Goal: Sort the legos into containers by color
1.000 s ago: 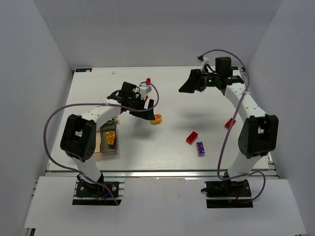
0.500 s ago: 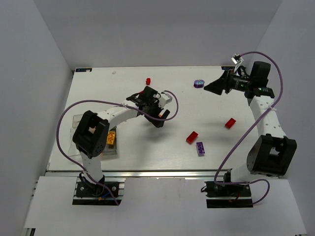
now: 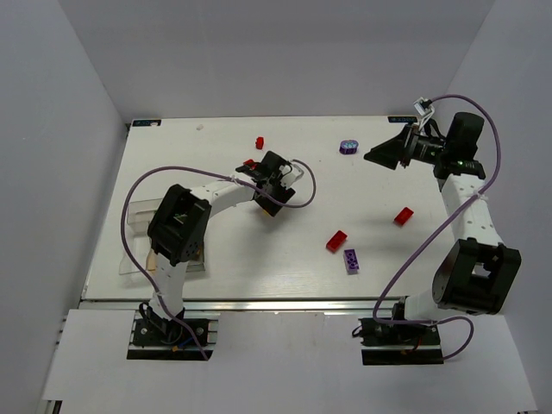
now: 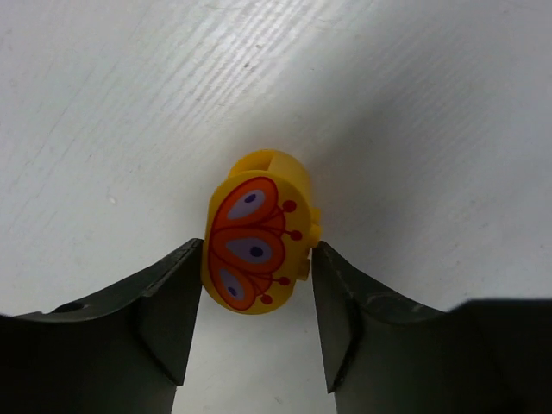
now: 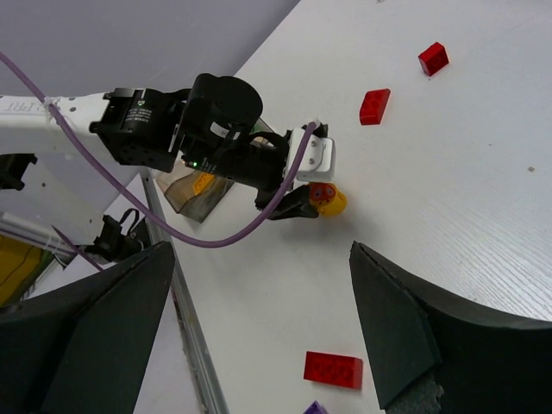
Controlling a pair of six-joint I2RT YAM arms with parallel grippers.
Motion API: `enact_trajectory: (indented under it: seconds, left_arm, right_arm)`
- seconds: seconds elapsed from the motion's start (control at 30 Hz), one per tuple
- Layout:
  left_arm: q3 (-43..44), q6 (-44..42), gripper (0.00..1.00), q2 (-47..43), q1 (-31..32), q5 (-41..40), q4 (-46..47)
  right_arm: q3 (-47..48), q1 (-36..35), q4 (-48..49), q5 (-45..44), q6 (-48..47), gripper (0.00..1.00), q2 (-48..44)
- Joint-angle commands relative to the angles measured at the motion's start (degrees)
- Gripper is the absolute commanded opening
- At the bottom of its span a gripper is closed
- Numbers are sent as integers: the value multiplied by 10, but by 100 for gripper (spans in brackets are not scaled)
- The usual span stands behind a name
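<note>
A yellow rounded lego (image 4: 254, 233) with an orange and purple pattern lies on the white table. My left gripper (image 4: 256, 250) is shut on it, both fingertips pressing its sides. The top view shows this gripper (image 3: 267, 205) left of the table's middle, covering the piece. The right wrist view shows the piece (image 5: 329, 200) at the left gripper's tips. My right gripper (image 3: 379, 155) hangs open at the back right, high above the table, with nothing between its fingers (image 5: 405, 328). The containers (image 3: 140, 217) stand at the left edge, partly behind the left arm, and one holds a yellow brick (image 5: 203, 181).
Loose on the table are red legos (image 3: 259, 142), (image 3: 249, 163), (image 3: 404, 216), (image 3: 336, 241), a purple brick (image 3: 351, 260) and a purple rounded piece (image 3: 348, 147). Grey walls enclose the table on three sides.
My left gripper has come down over the yellow rounded lego and narrowed onto its sides. The right arm has swung from the back middle to the back right, still open.
</note>
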State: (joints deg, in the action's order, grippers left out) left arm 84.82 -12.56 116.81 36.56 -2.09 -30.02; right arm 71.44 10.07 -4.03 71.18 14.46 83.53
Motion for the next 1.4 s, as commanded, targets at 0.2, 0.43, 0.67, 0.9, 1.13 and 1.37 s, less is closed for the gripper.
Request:
enact_trajectory:
  seconds: [0.2,0.43,0.67,0.9,1.13,1.37]
  left_arm:
    - [18,16,4,-18,-3,78,-16]
    - [-95,209,0,-195,-15,-83,44]
    - [-154,379,0,-333,-37,-237,-88]
    - [-207,474,0,-376,-55,-320,-189]
    - [-250,532,0,-374,-79,-386,-229]
    - [-284,536,0,-389,-98,-366,-232]
  right_arm:
    - [-18,20,63,28,36,86,-22]
    - [-11,21,-10,9,-26,44,-22]
    - [38,12,-166,-87,-140,0,7]
    - [44,7,-200,-121,-173,0,23]
    - [44,6,-202,-123,-176,0,25]
    - [44,5,-203,-122,-176,0,30]
